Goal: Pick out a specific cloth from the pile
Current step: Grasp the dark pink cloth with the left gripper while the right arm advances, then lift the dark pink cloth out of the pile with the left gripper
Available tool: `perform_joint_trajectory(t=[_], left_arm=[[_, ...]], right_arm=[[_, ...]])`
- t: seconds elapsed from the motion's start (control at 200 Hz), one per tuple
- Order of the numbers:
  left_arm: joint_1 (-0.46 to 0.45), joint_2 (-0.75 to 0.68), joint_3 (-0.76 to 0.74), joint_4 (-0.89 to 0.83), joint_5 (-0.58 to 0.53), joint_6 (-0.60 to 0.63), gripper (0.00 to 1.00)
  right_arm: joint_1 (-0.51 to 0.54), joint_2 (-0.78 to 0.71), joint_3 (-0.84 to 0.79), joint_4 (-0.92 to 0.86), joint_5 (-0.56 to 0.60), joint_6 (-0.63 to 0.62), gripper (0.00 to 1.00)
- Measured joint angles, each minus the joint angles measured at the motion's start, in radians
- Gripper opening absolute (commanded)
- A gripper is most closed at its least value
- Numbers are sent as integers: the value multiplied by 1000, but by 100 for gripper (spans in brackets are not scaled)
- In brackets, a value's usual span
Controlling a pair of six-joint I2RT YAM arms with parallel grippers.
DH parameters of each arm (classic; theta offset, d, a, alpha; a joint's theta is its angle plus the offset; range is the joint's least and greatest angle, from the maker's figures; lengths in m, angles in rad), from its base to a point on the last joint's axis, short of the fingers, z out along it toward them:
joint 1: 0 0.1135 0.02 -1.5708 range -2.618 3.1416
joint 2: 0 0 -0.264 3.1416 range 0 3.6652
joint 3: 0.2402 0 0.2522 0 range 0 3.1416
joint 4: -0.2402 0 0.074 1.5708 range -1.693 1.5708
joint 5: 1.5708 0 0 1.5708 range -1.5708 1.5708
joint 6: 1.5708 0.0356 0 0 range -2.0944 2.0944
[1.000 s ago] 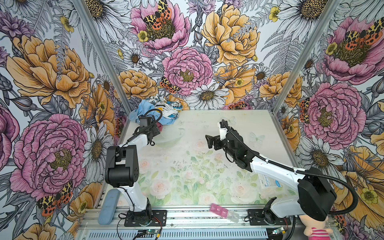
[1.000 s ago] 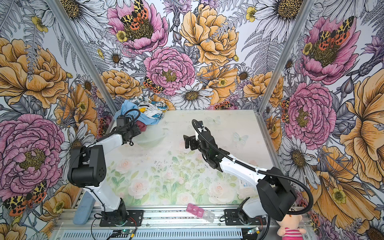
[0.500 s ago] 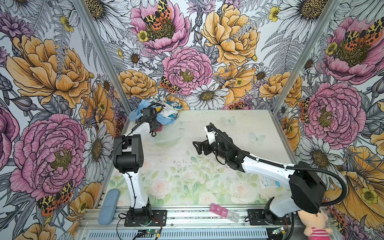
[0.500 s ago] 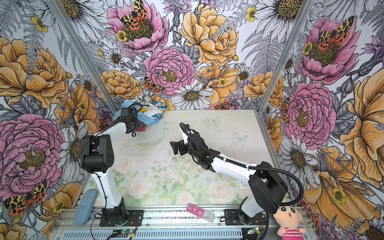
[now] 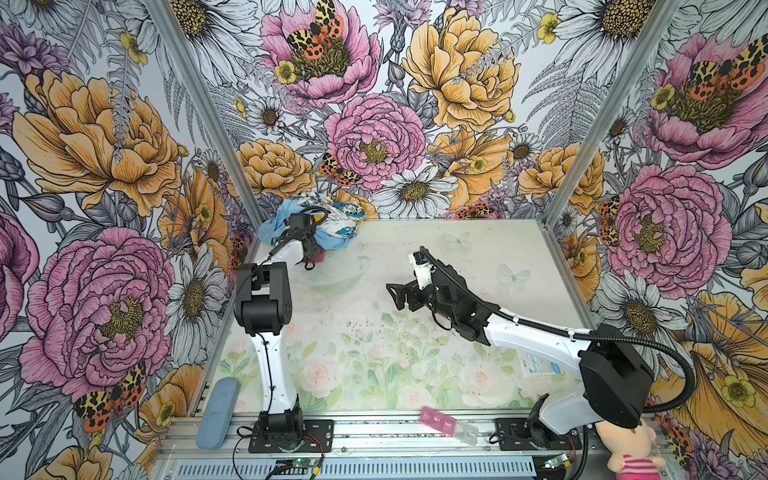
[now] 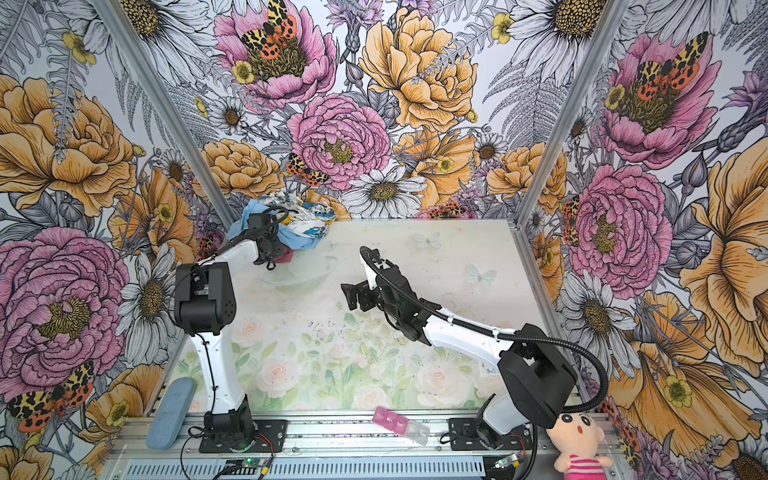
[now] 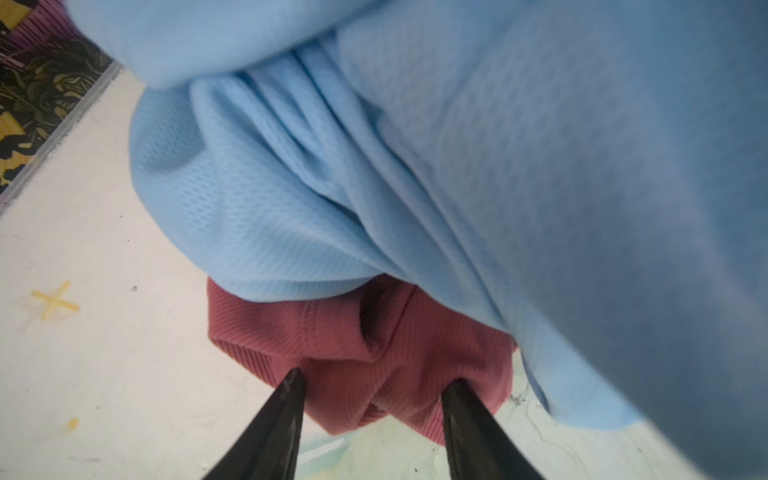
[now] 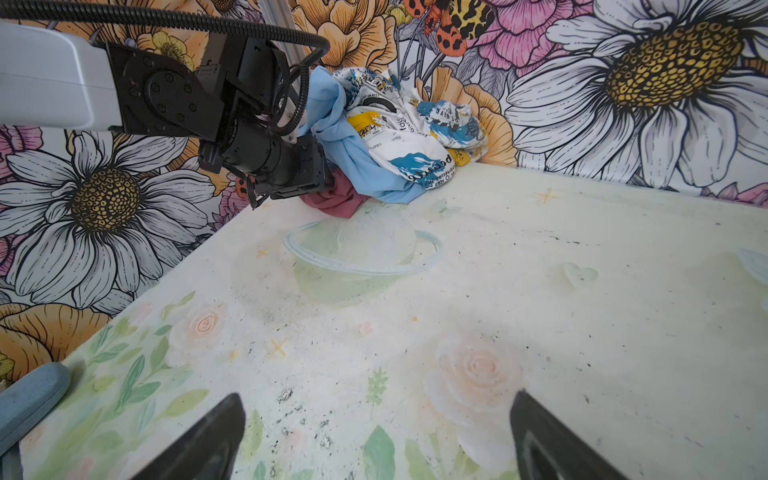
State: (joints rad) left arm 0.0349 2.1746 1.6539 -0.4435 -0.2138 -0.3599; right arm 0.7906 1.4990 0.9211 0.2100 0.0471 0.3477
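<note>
The pile (image 5: 332, 224) lies in the back left corner in both top views, a printed white cloth (image 8: 407, 124) over a light blue one (image 7: 415, 166). The cloth (image 7: 374, 353), rose-red and ribbed, pokes out from under the blue one at the pile's front edge (image 5: 318, 258) (image 6: 286, 257) (image 8: 336, 199). My left gripper (image 7: 375, 380) (image 5: 311, 255) is low on the table, both black fingertips pressed into the cloth with a puckered fold between them. My right gripper (image 8: 378, 397) (image 5: 392, 295) hovers open over mid-table, empty, facing the pile.
A pale bowl-like shape is printed on the table top just in front of the pile. A blue-grey pad (image 5: 217, 411) lies at the front left, a pink-and-clear box (image 5: 446, 424) on the front rail, a white packet (image 5: 536, 365) under the right arm. Flowered walls enclose three sides.
My left gripper pushed forward to the foot of the pile and its jaws narrowed onto the cloth. The right arm swung left toward the table's middle, still open.
</note>
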Motion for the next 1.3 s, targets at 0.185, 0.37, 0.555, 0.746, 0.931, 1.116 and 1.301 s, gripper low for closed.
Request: perform_joint_trajectory(t=[0.185,0.37,0.555,0.746,0.931,1.116,1.301], left_arm=[[0,21,36,-21,1,7,26],[0,21,36,-31,0,6,0],[-1,-29,21,-39,-5,19,0],[-16,-205,8,-55,-30,29,0],[-53,-369,39,-77,-74,56,0],[-180,-471,229,-114,-151,144,0],[-369,-510,439,-81,-57,196,0]], right_arm=[[0,0,0,0,0,0,99],[0,-3,-3,0,0,0,100],[0,-7,-13,0,0,0,100],[0,-7,-16,0,0,0,99],[-5,-16,-23,-1,15,0,100],[-84,-66,-30,-76,88,31,99],[-220,-188,-70,-184,165,46,99]])
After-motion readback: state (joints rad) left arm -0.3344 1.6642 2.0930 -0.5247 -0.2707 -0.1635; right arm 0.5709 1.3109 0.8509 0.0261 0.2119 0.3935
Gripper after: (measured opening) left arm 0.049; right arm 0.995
